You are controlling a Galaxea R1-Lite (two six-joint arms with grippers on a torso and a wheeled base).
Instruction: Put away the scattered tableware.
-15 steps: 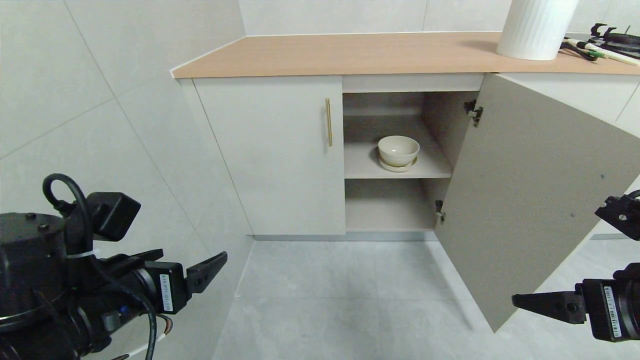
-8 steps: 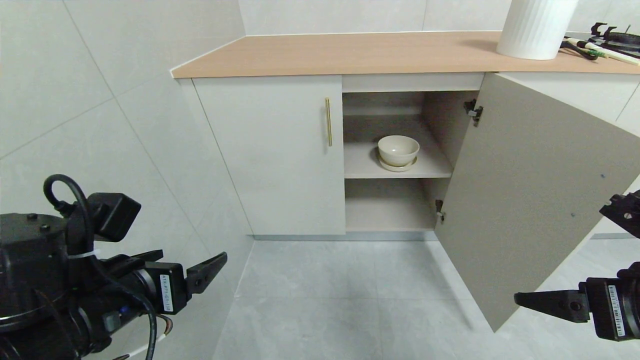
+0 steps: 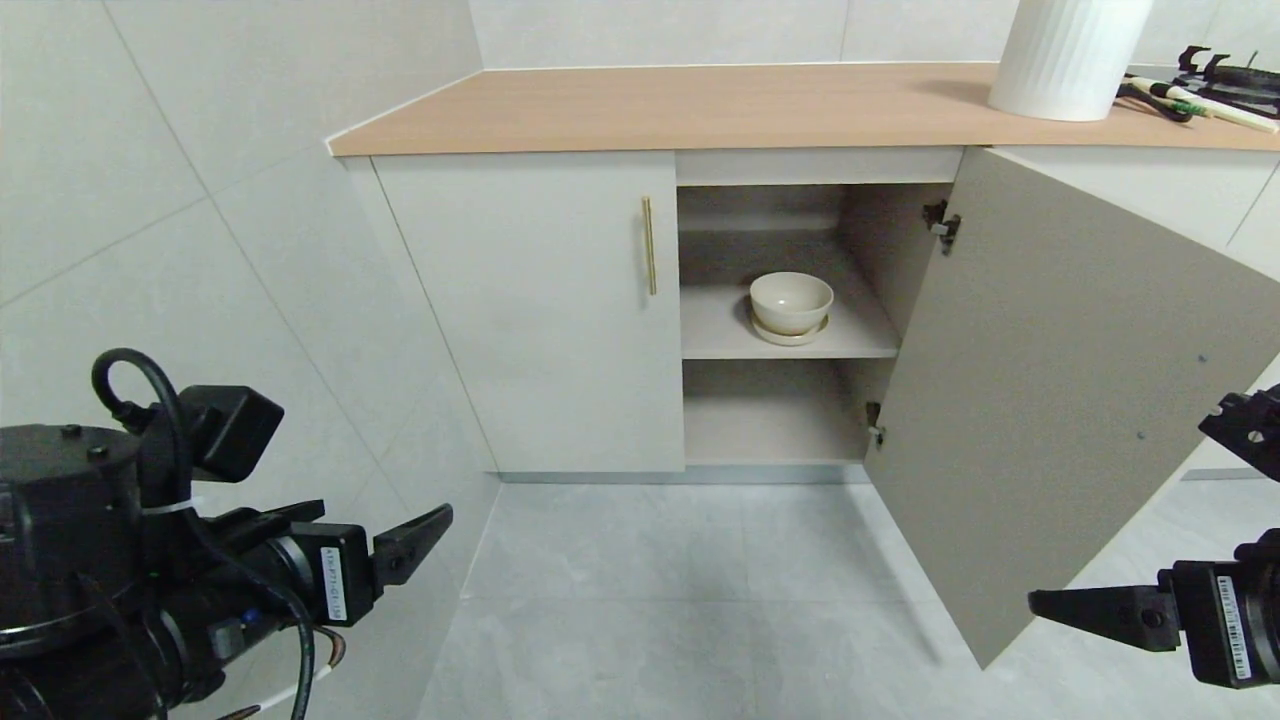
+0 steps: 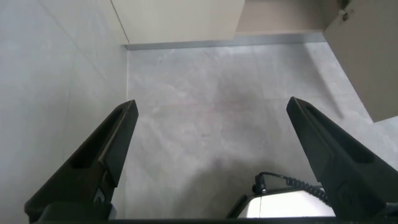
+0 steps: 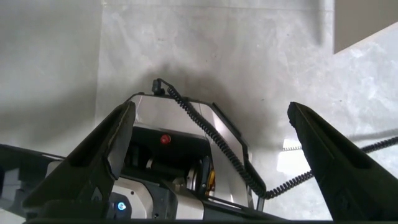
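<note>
Here's the cabinet, right-hand door [image 3: 1060, 400] swung wide, and there's the tableware: a cream bowl [image 3: 791, 300] sitting on a small plate [image 3: 790, 334] on the upper shelf [image 3: 720, 335], close to that shelf's front edge. Both arms hang low over the floor, well apart from the cabinet. The left gripper [image 4: 211, 149] has its jaws spread wide with nothing between them, and the right gripper [image 5: 208, 149] is the same, wide and carrying nothing. Up on the countertop [image 3: 700, 105], near its right end, a ribbed white container [image 3: 1068, 55] stands beside some long-handled utensils [image 3: 1200, 95], which may be what's left to stow. Now the danger. In the head view that open door stands between the right arm and the shelf, its lower outer corner near the gripper, so a careless reach could clip the door and swing it. And the bowl rides loose on its plate by the front edge: a nudge from anything placed alongside could slide the pair off the shelf. A reach for the utensils could also brush the container.
</note>
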